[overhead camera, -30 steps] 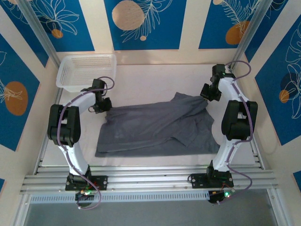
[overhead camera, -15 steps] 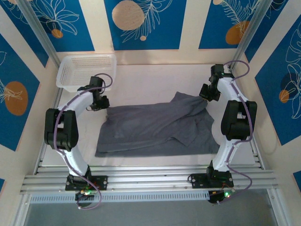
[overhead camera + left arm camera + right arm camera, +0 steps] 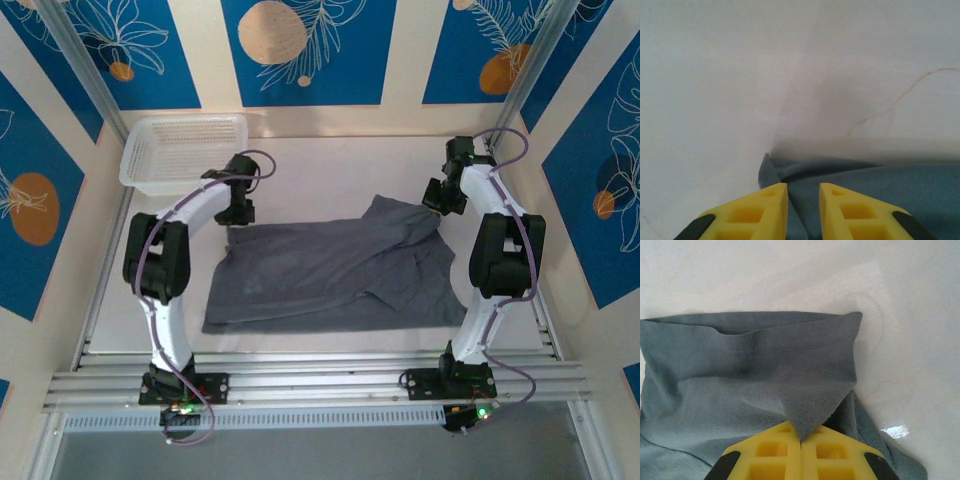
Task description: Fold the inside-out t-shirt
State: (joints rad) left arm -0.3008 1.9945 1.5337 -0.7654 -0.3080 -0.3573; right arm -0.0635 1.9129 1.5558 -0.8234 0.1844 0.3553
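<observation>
— Where is the inside-out t-shirt (image 3: 330, 270) lying?

— It is lying spread across the middle of the bench (image 3: 330, 165), between the two arms. It is dark grey and creased, and its far right corner is bunching up toward the right arm. The white basket (image 3: 183, 152) is sitting in the far left corner, apart from the cloth.

— What is the right tool (image 3: 437, 200) doing?

— It is pinching a fold of the shirt at that far right corner. In the right wrist view its yellow fingers (image 3: 770, 442) are pressing together, with a peak of grey fabric rising from between them. A stitched hem is running across just beyond.

— And the left tool (image 3: 235, 215)?

— It is hanging over the shirt's far left corner. In the left wrist view its fingers (image 3: 760, 205) are standing a narrow gap apart, with the corner's edge showing beneath them. Nothing seems to be caught between them, though the gap's lower part is running out of view.
</observation>
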